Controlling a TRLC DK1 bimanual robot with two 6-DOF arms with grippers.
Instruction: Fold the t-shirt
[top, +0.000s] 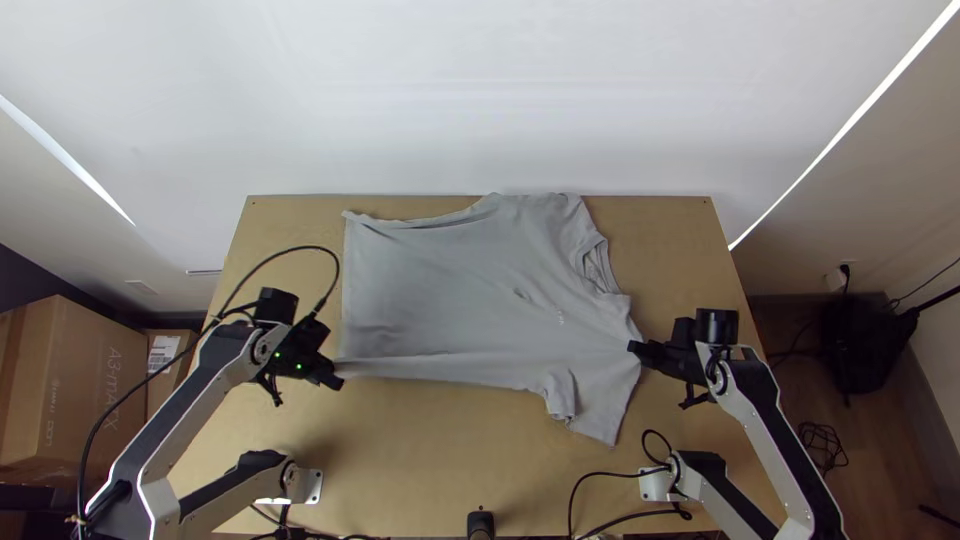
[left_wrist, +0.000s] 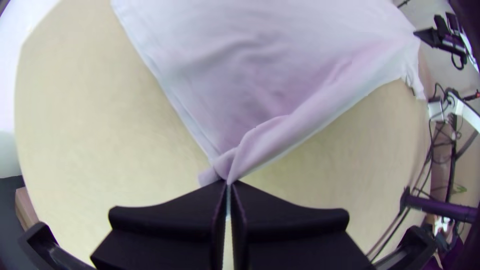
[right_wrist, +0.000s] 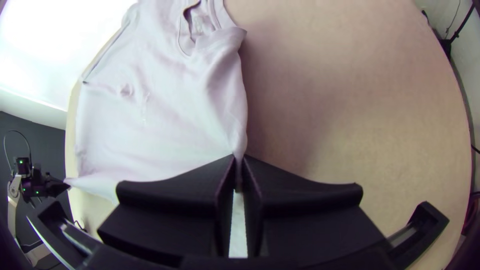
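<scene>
A light grey t-shirt (top: 440, 290) lies across the table, hem toward the left and collar (top: 597, 268) toward the right; one sleeve (top: 600, 410) points to the near edge. My left gripper (top: 338, 378) is shut on the near hem corner, and the near side runs taut from it. At the shoulder beside the collar, my right gripper (top: 634, 349) is shut on the cloth. In the left wrist view the left gripper (left_wrist: 229, 187) pinches a bunched corner of the shirt (left_wrist: 260, 65). In the right wrist view the right gripper (right_wrist: 239, 162) pinches the shirt (right_wrist: 165, 115).
The light wooden table (top: 430, 440) extends in front of the shirt and to both sides. A small black device (top: 480, 524) stands at the near edge, with cables (top: 600, 478) to its right. Cardboard boxes (top: 75, 385) are off the table at the left.
</scene>
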